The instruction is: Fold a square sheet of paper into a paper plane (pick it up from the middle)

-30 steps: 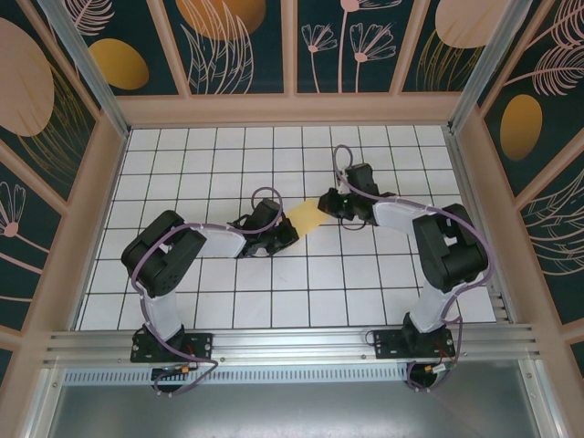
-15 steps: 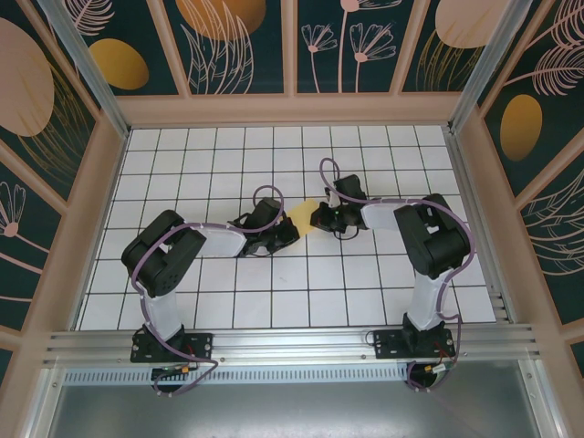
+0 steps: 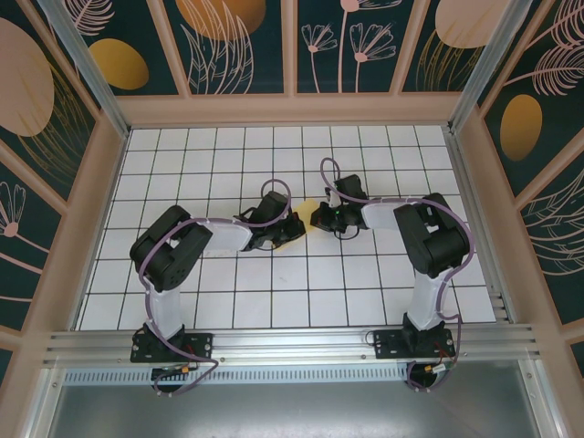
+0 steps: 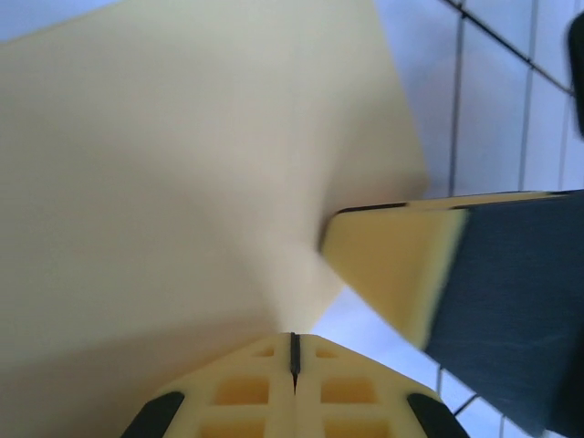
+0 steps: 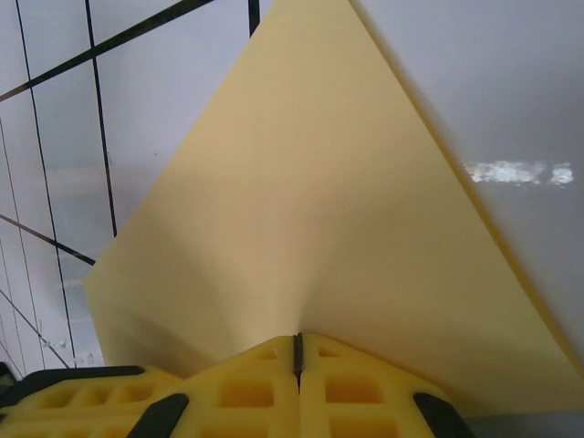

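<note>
Near the middle of the white-tiled bench [image 3: 182,164], the two arms reached inward until their tips were almost nose to nose, with the square sheet of paper [image 3: 307,210] caught between them. From above little of it showed (just a pale yellow sliver between the black wrists). The left claw [image 3: 290,230] met the sheet from the left and the right claw [image 3: 319,219] from the right. In the left wrist view, the left claw's pads were pressed together at a thin dark seam, clenched on the paper's edge. The yellow sheet fanned upward from that pinch, bowed rather than flat, and the right claw's padded finger [image 4: 388,269] lay against the sheet's right side. In the right wrist view, the right claw was likewise clamped tight on the paper, which rose from the pinch to a point over the grid lines.
</note>
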{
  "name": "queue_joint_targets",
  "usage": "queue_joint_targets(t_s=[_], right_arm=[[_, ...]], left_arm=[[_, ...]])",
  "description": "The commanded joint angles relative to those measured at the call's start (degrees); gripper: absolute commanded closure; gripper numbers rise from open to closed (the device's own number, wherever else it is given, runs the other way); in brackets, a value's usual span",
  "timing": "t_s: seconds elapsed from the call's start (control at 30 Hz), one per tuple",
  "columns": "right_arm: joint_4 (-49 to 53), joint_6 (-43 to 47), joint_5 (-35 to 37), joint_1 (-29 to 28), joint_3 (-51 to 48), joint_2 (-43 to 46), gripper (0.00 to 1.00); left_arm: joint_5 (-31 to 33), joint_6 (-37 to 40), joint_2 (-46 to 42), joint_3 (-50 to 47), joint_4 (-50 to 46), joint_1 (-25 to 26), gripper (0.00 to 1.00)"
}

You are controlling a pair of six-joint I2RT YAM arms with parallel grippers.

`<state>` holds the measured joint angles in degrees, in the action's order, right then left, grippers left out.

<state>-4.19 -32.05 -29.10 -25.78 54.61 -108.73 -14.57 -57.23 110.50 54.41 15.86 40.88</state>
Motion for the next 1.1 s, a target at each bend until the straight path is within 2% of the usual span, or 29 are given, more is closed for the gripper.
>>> queue_joint_targets(t_s=[0.0, 0.5, 0.77, 1.07], right_arm=[[4.0, 0.0, 2.1, -0.2, -1.4, -3.9, 1.00], [6.5, 0.4, 4.4, 0.6, -1.5, -6.0, 1.00], [7.1, 0.8, 5.3, 1.5, -2.3, -6.4, 1.00], [7.8, 1.5, 6.1, 1.8, -2.4, -7.1, 1.00]], left_arm=[[0.0, 0.7, 1.1, -0.4, -2.3, 0.3, 1.00], [-0.9, 2.7, -4.3, -10.3, -5.0, 0.3, 1.00], [2.6, 3.8, -6.2, -14.0, -7.9, 0.2, 1.00], [4.6, 2.6, -9.2, -17.6, -6.6, -0.6, 1.00]])
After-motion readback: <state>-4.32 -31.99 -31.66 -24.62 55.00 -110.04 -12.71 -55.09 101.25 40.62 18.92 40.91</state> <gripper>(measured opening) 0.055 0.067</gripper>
